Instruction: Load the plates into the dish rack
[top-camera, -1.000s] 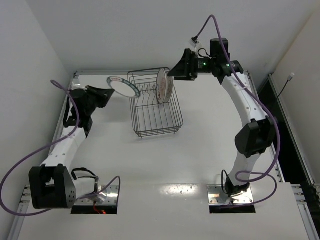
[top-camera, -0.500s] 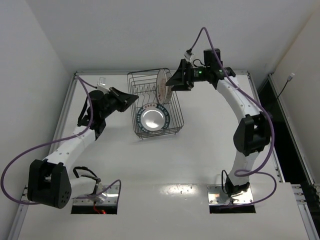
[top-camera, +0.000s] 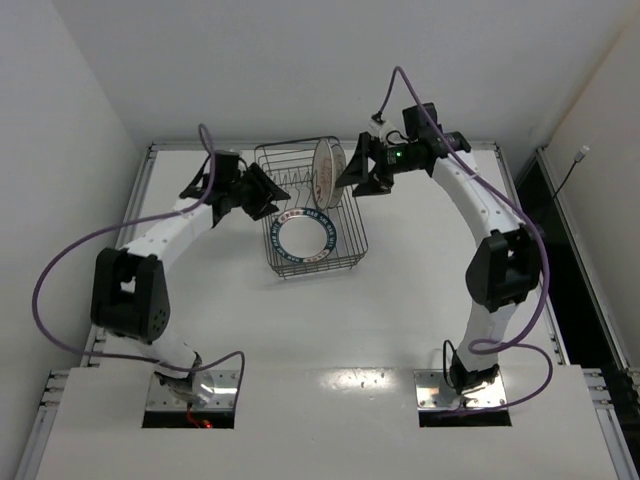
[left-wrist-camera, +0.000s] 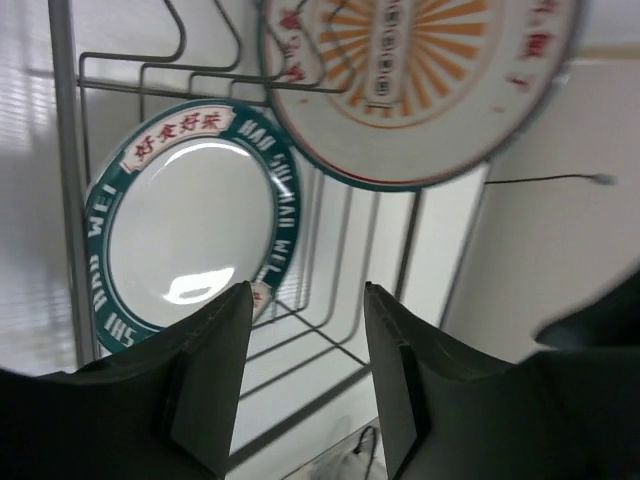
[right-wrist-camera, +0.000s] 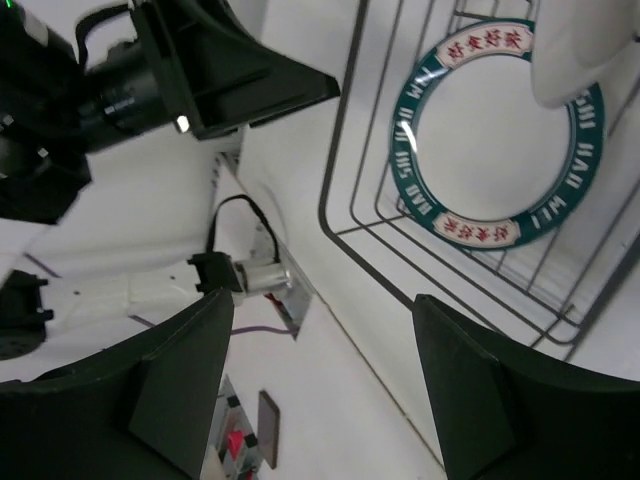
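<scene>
Checking in from the remote station. I'm looking at the dish rack (top-camera: 318, 262) sitting toward the far middle of the bench (top-camera: 420, 270), and three plates are sitting in it. The teal-ring plate (top-camera: 305, 236) is lying flat on the rack's wire floor at the near end, face up, rather than standing between the tines. The orange-patterned plate (top-camera: 328, 172) is standing on edge at the far right end, tilting a bit against the wires. The left fingers (top-camera: 268, 196) are hovering at the rack's left rim, partway open with nothing between them. On the left wrist cam I'm seeing the teal-ring plate through the gap, clear of both tips. The right fingers (top-camera: 356, 178) are hanging just beside the orange-patterned plate on its right side, spread wide and gripping nothing. I'm not managing to tell from any view whether they're actually touching that plate's edge.
</scene>
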